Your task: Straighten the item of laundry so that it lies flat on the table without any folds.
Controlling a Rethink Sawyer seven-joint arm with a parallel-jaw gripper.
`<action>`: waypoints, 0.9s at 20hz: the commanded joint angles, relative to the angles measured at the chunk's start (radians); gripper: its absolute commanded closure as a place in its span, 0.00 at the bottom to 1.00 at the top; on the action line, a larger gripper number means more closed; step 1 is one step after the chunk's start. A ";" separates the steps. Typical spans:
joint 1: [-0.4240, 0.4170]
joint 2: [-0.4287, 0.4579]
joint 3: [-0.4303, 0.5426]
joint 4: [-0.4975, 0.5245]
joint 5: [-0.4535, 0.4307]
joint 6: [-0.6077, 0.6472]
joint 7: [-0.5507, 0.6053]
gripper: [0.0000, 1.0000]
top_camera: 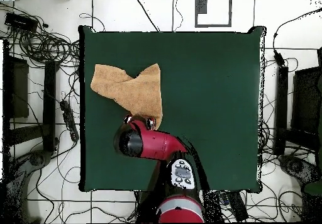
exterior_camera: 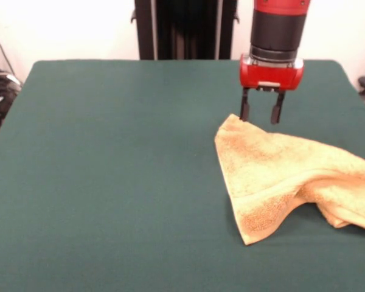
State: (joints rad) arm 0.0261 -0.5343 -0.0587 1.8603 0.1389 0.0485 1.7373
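The orange-tan towel (exterior_camera: 280, 173) lies on the dark green table (exterior_camera: 109, 158) at the right side of the front view, with its right part folded over and bunched. In the overhead view the towel (top_camera: 129, 86) lies at the table's upper left (top_camera: 207, 95). My gripper (exterior_camera: 261, 115) hangs just above the towel's far corner, its two black fingers (exterior_camera: 244, 109) apart and holding nothing. From overhead the gripper (top_camera: 142, 119) sits at the towel's lower edge, mostly hidden by the red arm.
The robot's pedestal (exterior_camera: 185, 27) stands behind the table's far edge. Cables (top_camera: 47, 45) and equipment lie on the floor around the table. The towel's right part reaches the picture's right edge in the front view.
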 commanded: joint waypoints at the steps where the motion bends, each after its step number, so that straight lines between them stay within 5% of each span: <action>1: 0.000 0.099 0.168 0.061 0.040 -0.079 0.259 0.00; 18: -0.045 0.166 0.163 -0.036 0.016 -0.158 0.209 0.00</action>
State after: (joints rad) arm -0.0046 -0.4323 0.0023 1.8650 0.1399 -0.0515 1.7373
